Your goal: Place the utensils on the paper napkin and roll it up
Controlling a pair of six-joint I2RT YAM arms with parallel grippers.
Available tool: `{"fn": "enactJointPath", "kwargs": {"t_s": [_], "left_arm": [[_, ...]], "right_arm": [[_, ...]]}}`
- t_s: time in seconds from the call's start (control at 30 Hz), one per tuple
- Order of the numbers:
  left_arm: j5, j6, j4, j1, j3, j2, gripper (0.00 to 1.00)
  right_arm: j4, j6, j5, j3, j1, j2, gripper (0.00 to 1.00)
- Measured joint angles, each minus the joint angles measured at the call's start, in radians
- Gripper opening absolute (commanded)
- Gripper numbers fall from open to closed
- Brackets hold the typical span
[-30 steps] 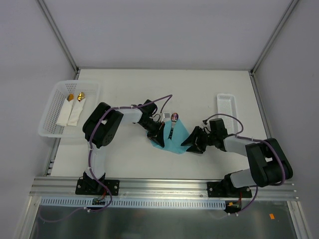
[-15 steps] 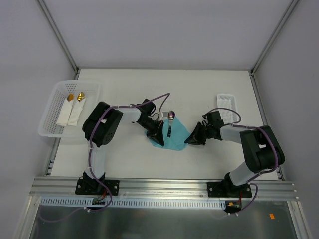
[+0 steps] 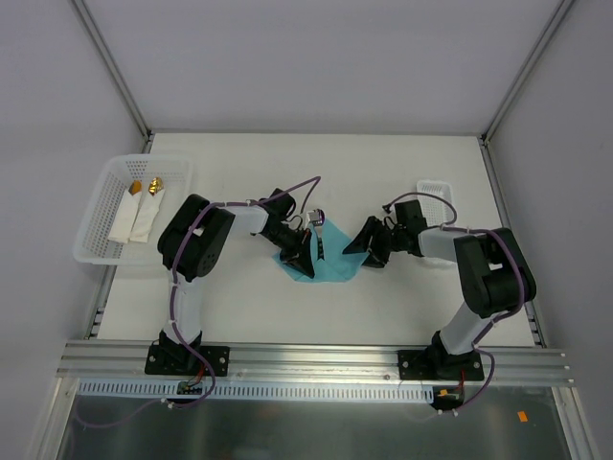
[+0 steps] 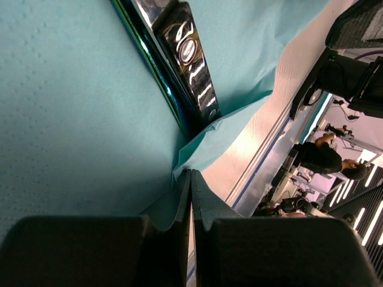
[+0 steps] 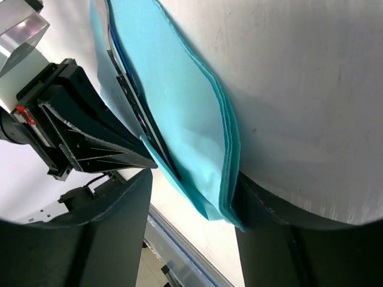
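Note:
The teal paper napkin [image 3: 326,261] lies at the table's middle, its left side folded over. The utensils [image 3: 319,230] lie on it, their shiny purplish heads at the far end; a shiny handle [image 4: 185,54] shows in the left wrist view on the napkin [image 4: 72,119]. My left gripper [image 3: 305,251] is shut on the napkin's left edge [image 4: 191,176]. My right gripper [image 3: 362,245] is open at the napkin's right edge. In the right wrist view the layered napkin [image 5: 185,119] lies between its fingers [image 5: 191,188], against the right one. The utensils [image 5: 143,131] show there as a dark strip.
A white basket [image 3: 96,230] at the left edge holds two white rolled napkins [image 3: 142,213] with gold-tipped utensils. A small white tray [image 3: 436,196] stands beyond my right arm. My left gripper [image 5: 78,137] faces the right one across the napkin.
My right gripper moved away from me and left to the napkin's right edge. My left gripper drew the napkin's left edge farther away; napkin and utensils shifted slightly away and left.

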Motion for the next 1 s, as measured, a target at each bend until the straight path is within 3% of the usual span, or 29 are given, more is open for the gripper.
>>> {"fn": "enactJointPath", "kwargs": {"t_s": [0.4,0.7,1.0], "left_arm": [[0.009,-0.026,0.027,0.010,-0.013,0.000,0.00],[0.015,-0.037,0.041,0.013,-0.021,0.000,0.00],[0.019,-0.045,0.047,0.013,-0.024,0.000,0.00]], "right_arm": [[0.290,0.069,-0.136,-0.171,-0.012,-0.012,0.67],[0.430,0.096,-0.257,-0.188,-0.015,0.067,0.68],[0.321,-0.001,-0.253,-0.150,-0.007,0.053,0.69]]}}
